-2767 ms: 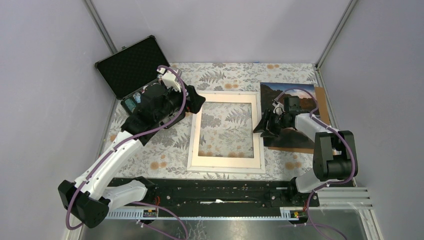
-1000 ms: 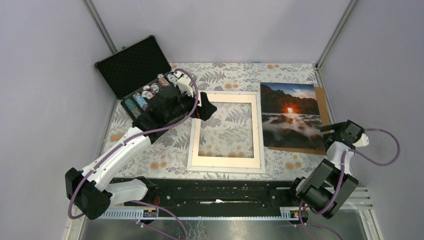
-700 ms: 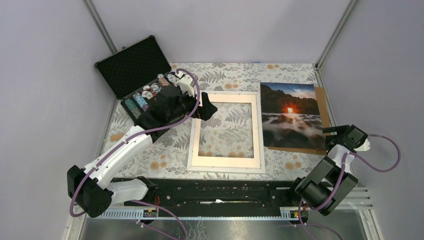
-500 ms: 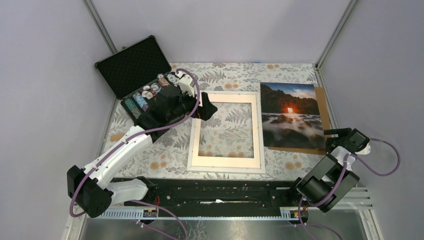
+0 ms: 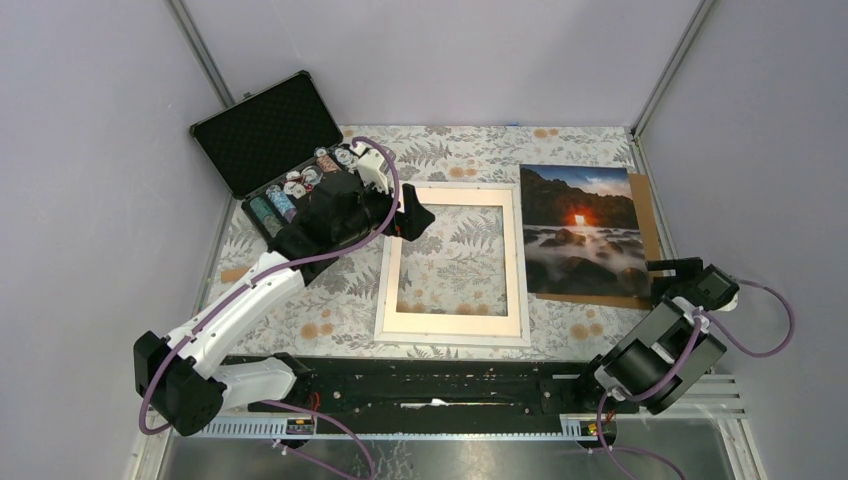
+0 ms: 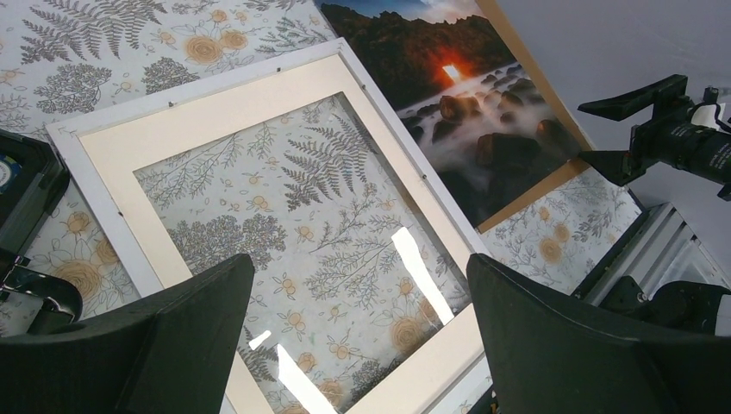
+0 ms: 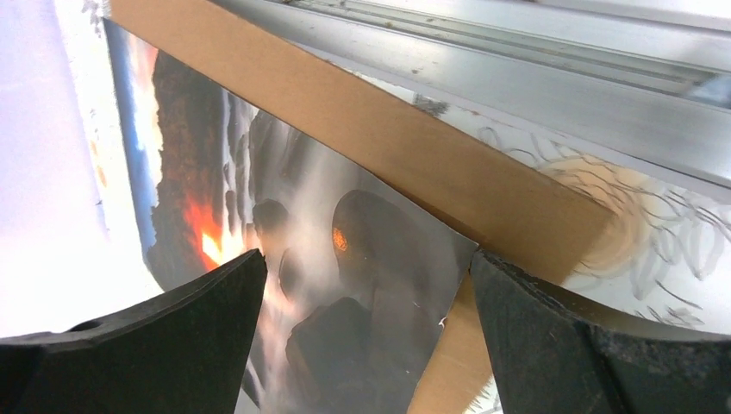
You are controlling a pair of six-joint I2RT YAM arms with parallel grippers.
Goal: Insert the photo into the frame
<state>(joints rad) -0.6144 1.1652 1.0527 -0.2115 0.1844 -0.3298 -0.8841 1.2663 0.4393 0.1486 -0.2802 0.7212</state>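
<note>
Fern-print tabletop (image 5: 450, 150), plain lilac walls (image 5: 450, 60). Frame (image 5: 452, 327) lies flat at centre, photo (image 5: 585, 235) beside it on brown board (image 7: 388, 147). Left hand (image 5: 415, 218) and right hand (image 5: 674, 281) both wide, holding nothing.

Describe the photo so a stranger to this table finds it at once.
Start at the white frame in the middle of the floral table. Just to its right lies the photo, on a brown board: the only dark landscape, with a glowing orange sun.
</note>
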